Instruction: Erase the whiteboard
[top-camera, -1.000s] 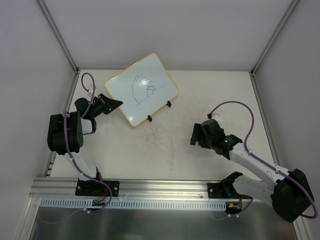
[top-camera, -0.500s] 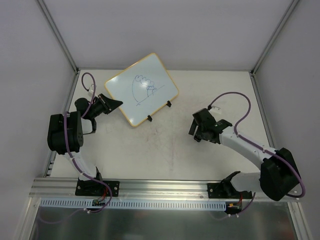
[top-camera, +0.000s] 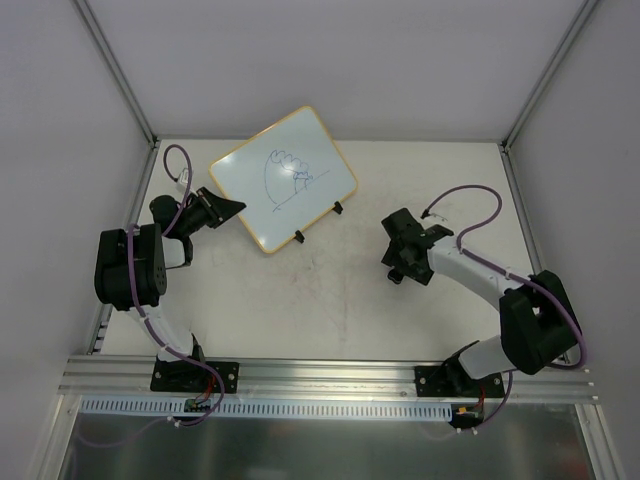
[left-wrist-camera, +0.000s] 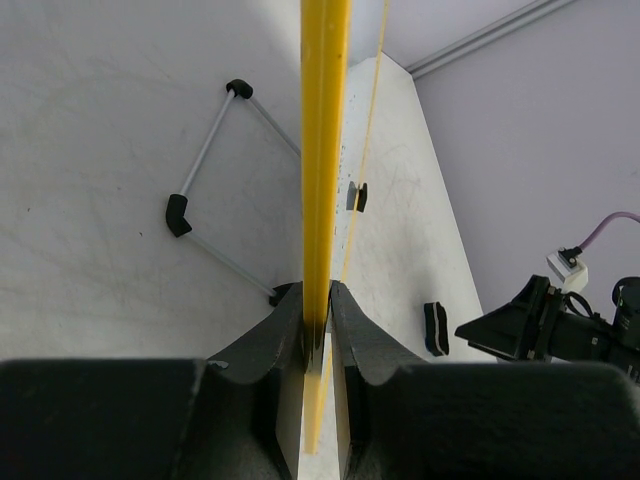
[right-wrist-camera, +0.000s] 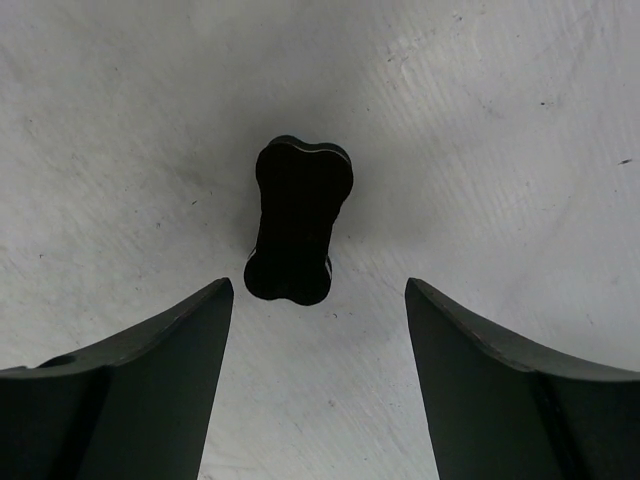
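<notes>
The whiteboard (top-camera: 283, 178) has a yellow frame and blue pen scribbles (top-camera: 288, 175). It stands tilted at the back left on two black clip feet (top-camera: 299, 238). My left gripper (top-camera: 228, 208) is shut on its left edge. In the left wrist view the yellow frame edge (left-wrist-camera: 325, 150) runs up from between my shut jaws (left-wrist-camera: 317, 300). My right gripper (top-camera: 402, 252) is open at mid-right of the table. In the right wrist view it (right-wrist-camera: 318, 290) hangs over a small black bone-shaped eraser (right-wrist-camera: 298, 222) lying just beyond the fingertips. The eraser also shows in the left wrist view (left-wrist-camera: 435, 328).
A thin metal wire stand with black tips (left-wrist-camera: 210, 200) lies behind the board. Grey walls and aluminium posts (top-camera: 115, 70) close in the table (top-camera: 300, 300) at the back and sides. The rail (top-camera: 300, 375) with the arm bases runs along the near edge.
My right gripper has turned but barely shifted, and now sits over the eraser. The left gripper and the whiteboard have not moved.
</notes>
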